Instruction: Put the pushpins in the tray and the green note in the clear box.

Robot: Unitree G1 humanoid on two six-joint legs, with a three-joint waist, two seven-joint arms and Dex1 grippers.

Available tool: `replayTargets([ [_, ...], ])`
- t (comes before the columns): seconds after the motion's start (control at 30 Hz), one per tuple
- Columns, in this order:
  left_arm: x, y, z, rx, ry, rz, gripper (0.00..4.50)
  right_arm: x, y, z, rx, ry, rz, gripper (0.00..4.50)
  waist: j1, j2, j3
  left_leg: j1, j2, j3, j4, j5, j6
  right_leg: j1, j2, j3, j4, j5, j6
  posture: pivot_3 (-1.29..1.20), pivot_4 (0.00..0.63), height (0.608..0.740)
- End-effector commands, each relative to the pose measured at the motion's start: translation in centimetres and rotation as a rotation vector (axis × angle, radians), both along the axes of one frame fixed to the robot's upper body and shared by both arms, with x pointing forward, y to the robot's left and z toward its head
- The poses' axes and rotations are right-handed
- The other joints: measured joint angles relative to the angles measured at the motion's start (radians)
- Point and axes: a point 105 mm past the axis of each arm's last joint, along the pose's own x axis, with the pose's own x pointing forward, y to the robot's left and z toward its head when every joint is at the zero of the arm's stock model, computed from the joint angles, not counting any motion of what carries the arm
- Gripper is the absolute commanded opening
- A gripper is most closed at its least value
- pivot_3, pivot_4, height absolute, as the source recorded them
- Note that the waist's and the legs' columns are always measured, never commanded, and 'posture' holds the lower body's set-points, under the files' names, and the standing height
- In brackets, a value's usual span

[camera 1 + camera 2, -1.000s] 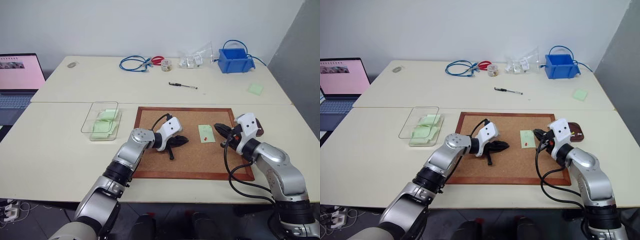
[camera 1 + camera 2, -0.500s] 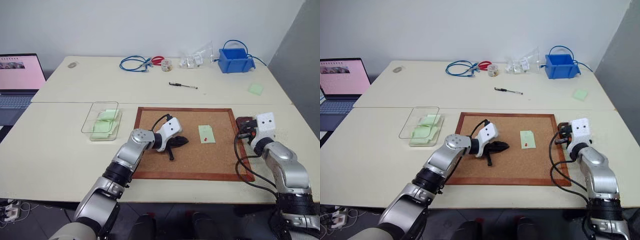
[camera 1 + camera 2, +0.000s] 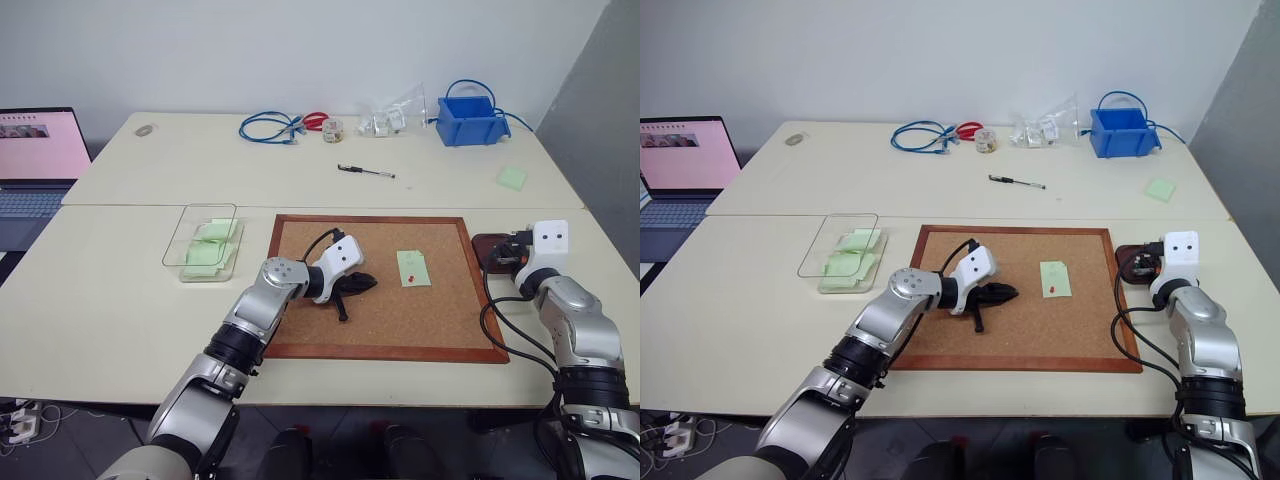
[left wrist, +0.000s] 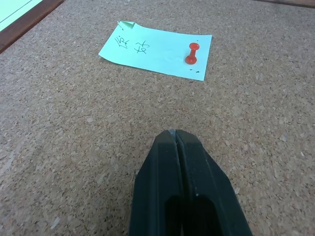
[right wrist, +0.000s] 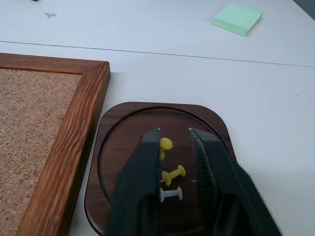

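Observation:
The green note (image 4: 156,49) lies on the cork board (image 3: 380,300), held there by a red pushpin (image 4: 191,52). My left gripper (image 4: 173,132) rests shut and empty on the cork, a short way left of the note. To the right of the board sits the dark brown tray (image 5: 123,128). My right gripper (image 5: 173,132) hovers just over it, open. One yellow pushpin (image 5: 166,143) sits by one of its fingers; another yellow pushpin (image 5: 173,174) and a white pushpin (image 5: 171,193) lie in the tray. The clear box (image 3: 200,240), left of the board, holds pale green notes.
A thick green pad (image 3: 511,178) lies on the far right of the table. At the back are a blue bin (image 3: 470,120), a pen (image 3: 366,171), blue cables (image 3: 268,126) and small bags. A laptop (image 3: 35,160) stands at the far left.
My right gripper has swung right, from beside the note on the cork board to over the tray, and its fingers have parted. The left arm has stayed still.

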Motion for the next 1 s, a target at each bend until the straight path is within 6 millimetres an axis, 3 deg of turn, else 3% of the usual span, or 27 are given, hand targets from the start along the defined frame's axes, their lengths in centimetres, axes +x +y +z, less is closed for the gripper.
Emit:
replayTargets([
  [0.03, -1.4, 0.8, -3.7, 0.098, 0.129, -0.004, 0.0, 0.0, -0.1, 2.0, -0.011, -0.078, 0.004, 1.91, 0.0, 0.0, 0.0, 0.0, 0.0, 0.0, 0.0, 0.0, 0.0, 0.0, 0.0, 0.0, 0.0, 0.0, 0.0, 0.0, 0.15, 0.74],
  [0.4, -1.3, 0.6, -3.6, 0.095, 0.13, -0.006, 0.0, -0.5, -0.2, 3.2, -0.052, -0.12, -0.016, 4.12, 0.0, 0.0, 0.0, 0.0, 0.0, 0.0, 0.0, 0.0, 0.0, 0.0, 0.0, 0.0, 0.0, 0.0, 0.0, 0.0, 0.15, 0.74],
  [0.57, -1.3, 0.7, -3.6, 0.096, 0.128, -0.005, 0.0, -0.6, 0.9, 3.8, -0.042, -0.142, 0.043, 4.12, 0.0, 0.0, 0.0, 0.0, 0.0, 0.0, 0.0, 0.0, 0.0, 0.0, 0.0, 0.0, 0.0, 0.0, 0.0, 0.0, 0.15, 0.74],
  [0.67, -1.2, 0.8, -3.6, 0.098, 0.128, -0.003, 0.0, -1.2, 2.8, 4.1, -0.078, -0.149, 0.158, 4.12, 0.0, 0.0, 0.0, 0.0, 0.0, 0.0, 0.0, 0.0, 0.0, 0.0, 0.0, 0.0, 0.0, 0.0, 0.0, 0.0, 0.15, 0.74],
  [0.77, -1.3, 0.9, -3.7, 0.099, 0.132, -0.004, 0.0, -2.1, 5.4, 3.8, -0.141, -0.145, 0.319, 4.12, 0.001, 0.0, 0.0, 0.0, 0.0, 0.0, 0.0, 0.0, 0.0, 0.0, 0.0, 0.0, 0.0, 0.0, 0.0, 0.0, 0.15, 0.74],
  [1.0, -1.3, 1.0, -3.8, 0.104, 0.134, -0.001, 0.0, -4.9, 11.8, 2.6, -0.111, -0.113, 0.662, 4.12, 0.0, 0.0, 0.0, 0.0, 0.0, 0.0, 0.0, 0.0, 0.0, 0.0, 0.001, 0.0, 0.0, 0.0, 0.0, 0.0, 0.15, 0.74],
])
